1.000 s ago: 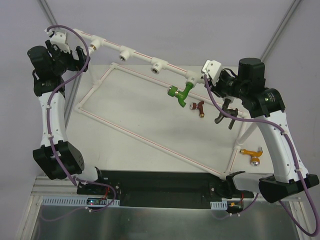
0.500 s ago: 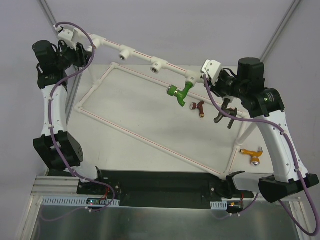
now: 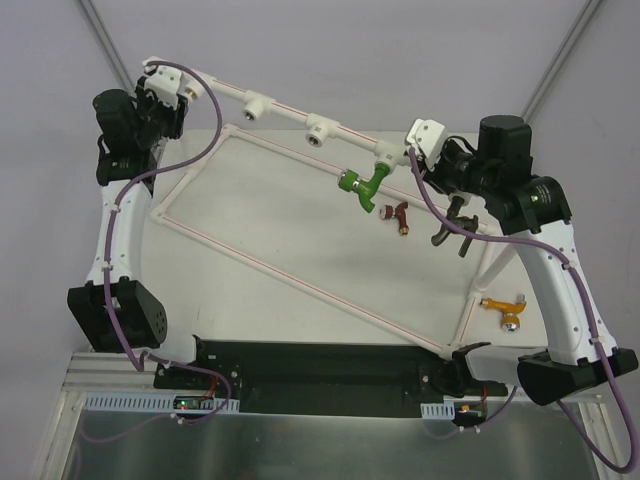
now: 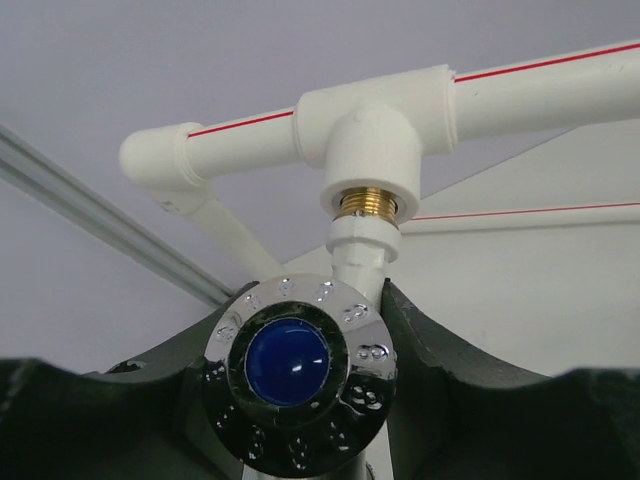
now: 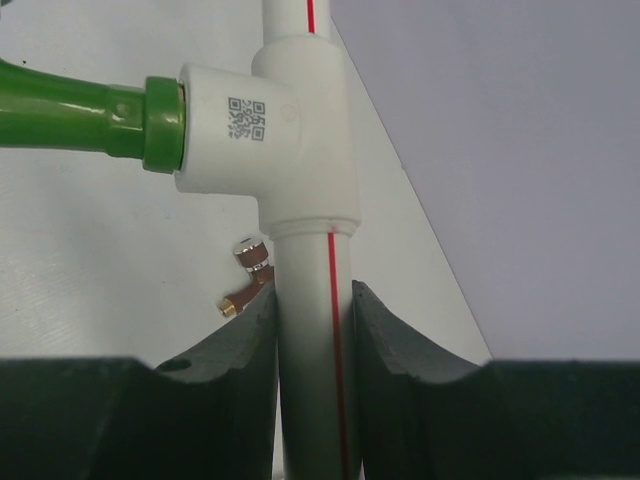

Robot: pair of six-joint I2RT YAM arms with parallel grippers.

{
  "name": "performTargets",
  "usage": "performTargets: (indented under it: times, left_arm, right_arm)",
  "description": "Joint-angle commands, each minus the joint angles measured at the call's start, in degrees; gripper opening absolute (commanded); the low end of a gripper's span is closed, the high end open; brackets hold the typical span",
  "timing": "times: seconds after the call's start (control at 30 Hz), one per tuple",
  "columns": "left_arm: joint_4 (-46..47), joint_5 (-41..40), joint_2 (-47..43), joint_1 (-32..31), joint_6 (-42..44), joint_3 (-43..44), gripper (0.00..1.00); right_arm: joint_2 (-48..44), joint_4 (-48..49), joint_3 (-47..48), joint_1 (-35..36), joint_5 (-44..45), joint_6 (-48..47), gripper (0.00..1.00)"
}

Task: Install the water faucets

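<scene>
Two-arm fitting job along the far edge.
Left tool (image 4: 300, 345) is closed around the white plastic faucet with chrome blue-centred cap (image 4: 300, 390), stem meeting the brass-socketed white tee fitting (image 4: 372, 135) at the bench's (image 3: 300, 230) far-left corner, likely to screw it in. Right tool (image 5: 315, 320) pinches the red-striped white pipe (image 5: 308, 390) beside the mounted green plastic faucet (image 5: 80, 115), probably steadying it.
</scene>
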Motion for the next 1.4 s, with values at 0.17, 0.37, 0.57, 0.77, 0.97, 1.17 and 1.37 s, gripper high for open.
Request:
performTargets:
  times: [0.17,0.37,0.57,0.77,0.97,1.17,1.37]
  left_arm:
    - [5.2,-14.9,-6.1,-12.1,38.4,-9.4,0.00]
    - [11.1,-20.7,-6.9,-15.7,49.0,-14.7,0.00]
    - [14.3,-22.8,-7.1,-16.8,48.6,-15.4,0.00]
    - [12.9,-22.1,-9.7,-15.8,33.6,-11.1,0.54]
    - [13.1,-21.8,-14.5,-14.8,21.4,-11.9,0.99]
    - [10.5,-24.1,-19.9,-13.4,10.2,-11.7,0.99]
    - [8.8,-26.8,-28.1,-13.3,-0.1,-14.1,0.99]
  right_arm:
    - [-0.6,0.5,0.7,1.3,-6.0,2.4,0.01]
    - [-0.6,0.5,0.8,1.2,-6.3,2.5,0.02]
    - [-0.7,0.5,0.7,1.3,-5.8,2.5,0.02]
    - [-1.4,0.5,0.4,1.3,-4.2,2.3,0.02]
    - [-1.2,0.8,0.6,1.1,-3.3,2.3,0.02]
    - [-0.5,1.4,1.5,0.9,-2.6,3.3,0.02]
    - [0.5,3.4,2.3,0.5,-1.5,4.5,0.02]
